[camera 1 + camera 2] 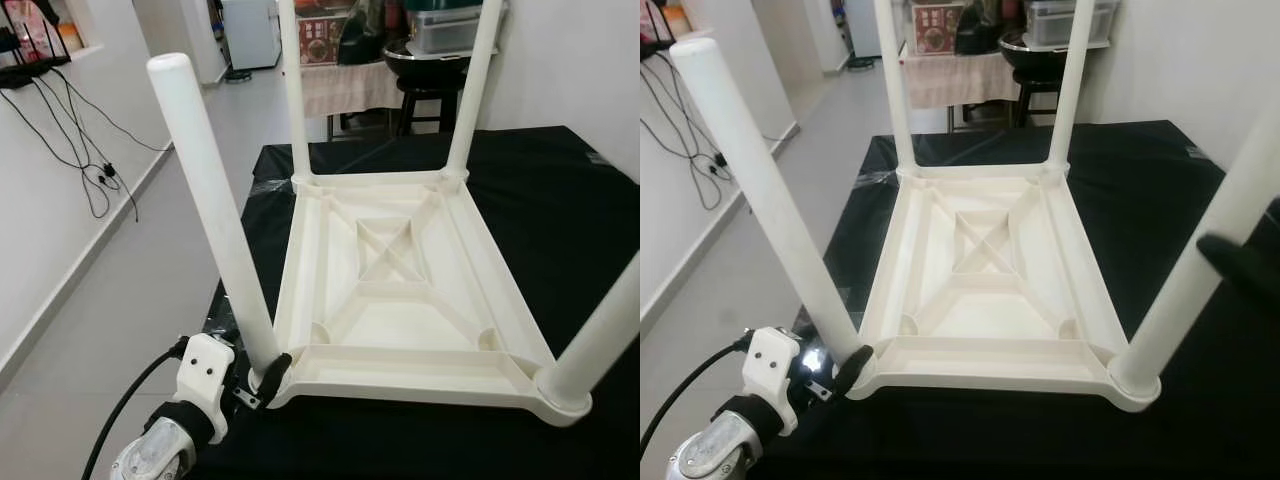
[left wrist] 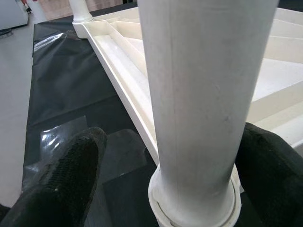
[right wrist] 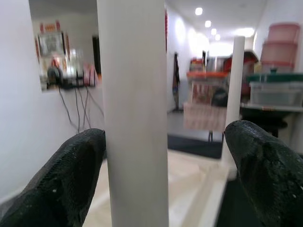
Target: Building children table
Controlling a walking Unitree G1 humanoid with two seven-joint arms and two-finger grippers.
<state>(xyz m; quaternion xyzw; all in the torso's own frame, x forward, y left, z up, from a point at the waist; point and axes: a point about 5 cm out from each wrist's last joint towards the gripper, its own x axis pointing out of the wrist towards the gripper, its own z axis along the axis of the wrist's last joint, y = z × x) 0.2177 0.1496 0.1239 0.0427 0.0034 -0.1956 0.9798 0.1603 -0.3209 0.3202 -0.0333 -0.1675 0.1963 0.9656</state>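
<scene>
A white plastic table (image 1: pixel 400 290) lies upside down on a black sheet (image 1: pixel 560 200) that covers the work surface, its ribbed underside facing up and four white legs standing from the corners. The two far legs (image 1: pixel 293 90) rise near the sheet's far edge; the two near ones stand close to the robot. The left gripper (image 1: pixel 262 378) sits at the base of the near left leg (image 1: pixel 215 215), right where it enters its corner socket. In the left wrist view its black fingers (image 2: pixel 61 182) are spread to either side of the leg, one seeming to touch it and the other a little apart. The right gripper (image 3: pixel 163 175) is higher up beside the near right leg (image 1: pixel 1200 260); in the right wrist view its fingers (image 3: pixel 71 175) straddle that leg, parted wider than it, one finger just beside the leg and the other well clear.
</scene>
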